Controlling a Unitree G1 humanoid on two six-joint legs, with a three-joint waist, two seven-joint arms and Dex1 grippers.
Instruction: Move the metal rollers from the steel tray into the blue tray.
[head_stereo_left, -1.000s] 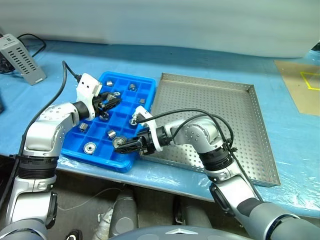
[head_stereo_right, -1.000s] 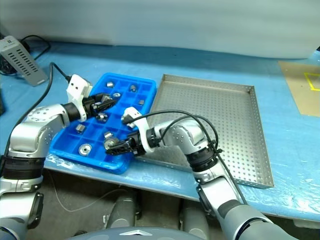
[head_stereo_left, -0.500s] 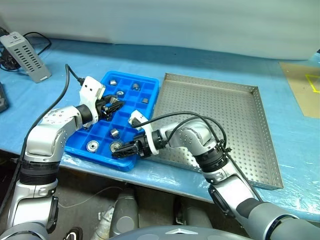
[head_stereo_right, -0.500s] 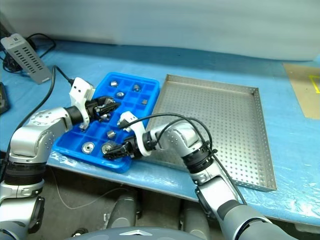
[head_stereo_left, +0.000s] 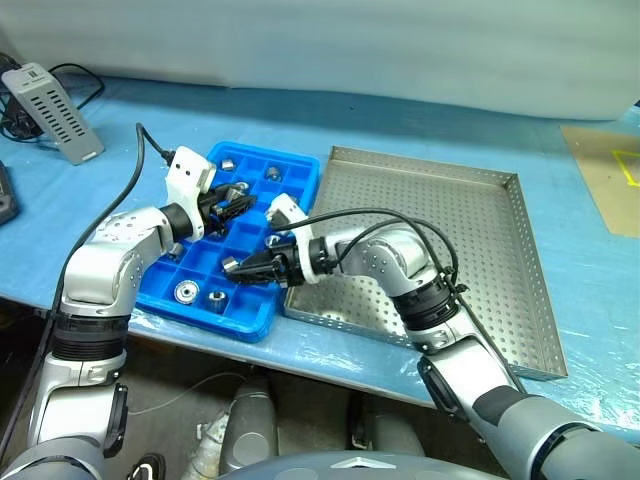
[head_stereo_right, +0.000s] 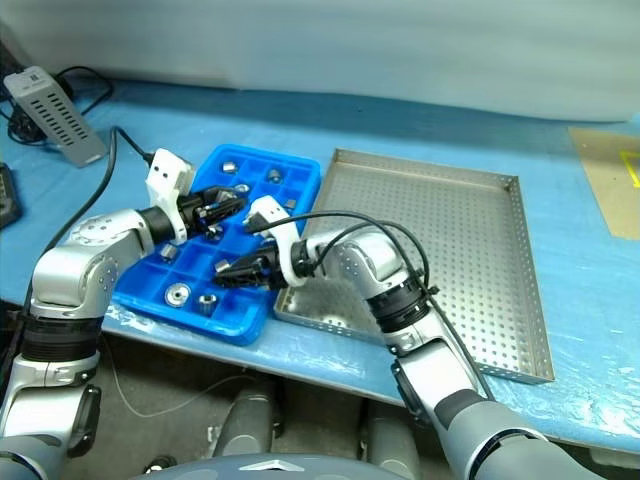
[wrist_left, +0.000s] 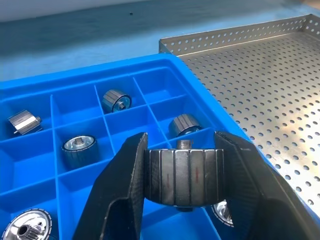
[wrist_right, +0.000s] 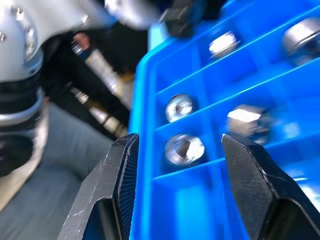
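Left hand (wrist_left: 182, 175) is pinching a metal roller (wrist_left: 183, 176) between its two black fingers (wrist_left: 122, 185), the roller's long axis square to the line from finger to finger, hanging just above the blue tray (head_stereo_left: 300, 170). In the left eye view this hand sits upper left of centre, over the tray's middle rows. Directly beneath it in the left wrist view are blue compartments, some of them free, so the drop looks like a short move straight down (a judgement, not seen).

Right hand (wrist_right: 182, 165) is spread and holds nothing; through its gap, the right wrist view shows rollers already sitting in blue compartments. In the left eye view it sits at centre-left (head_stereo_left: 243, 268), pointing toward frame left over the blue tray's near right part, just below the left hand. The two hands are close, so the right hand and its cable (head_stereo_left: 370, 215) are the main obstruction for whichever moves next.

Outward: other metal rollers (wrist_left: 79, 148) sit one per compartment across the blue tray, some lying on their sides, some end-up. The steel tray (head_stereo_left: 520, 260) lies right of the blue tray, edges touching or nearly so; its visible perforated floor looks bare, though the right arm hides part of it. So the left hand's roller may be the last (a guess).

Upper left on the blue worktop (head_stereo_left: 560, 150) stands a grey box (head_stereo_left: 52, 112), well apart.
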